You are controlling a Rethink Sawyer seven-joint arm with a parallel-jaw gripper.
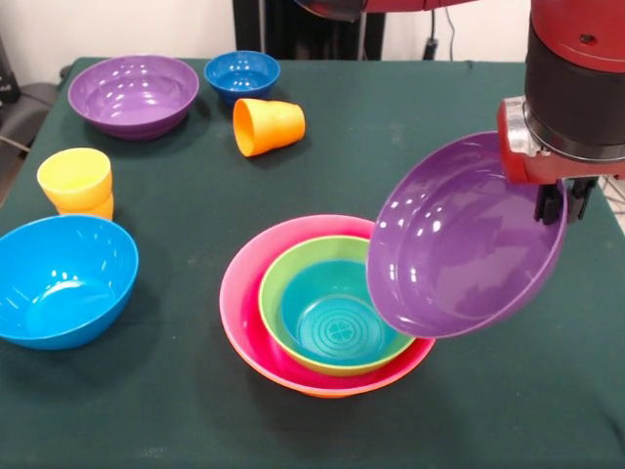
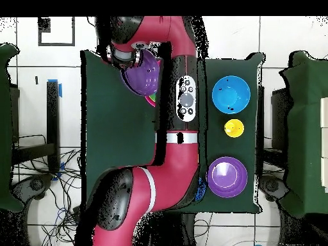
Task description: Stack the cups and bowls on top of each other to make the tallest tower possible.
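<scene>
Above the right side of the tower, a purple bowl hangs in the air, tipped steeply so that its open mouth faces left and toward the camera and its base points back to the right. Its lower rim overlaps the tower's right edge in the front view; whether it touches the green bowl there is hard to tell. The gripper grips the raised bowl at its upper right rim, the dark fingers pinching the wall just below the red wrist.

The tower sits upright on the green table, mouth up: an orange bowl shows as a thin band at the bottom, a pink bowl sits inside it, then the green one, then a teal bowl innermost.

At the left, a light blue bowl stands upright on its own. Just behind it a yellow cup stands mouth up, apparently nested in a second cup. An orange cup lies on its side farther back, its long axis running left to right and its mouth facing left. Behind it stands a small dark blue bowl, and to its left a second purple bowl, both upright.

From overhead, the arm covers most of the tower, and the held bowl shows beside the wrist.
</scene>
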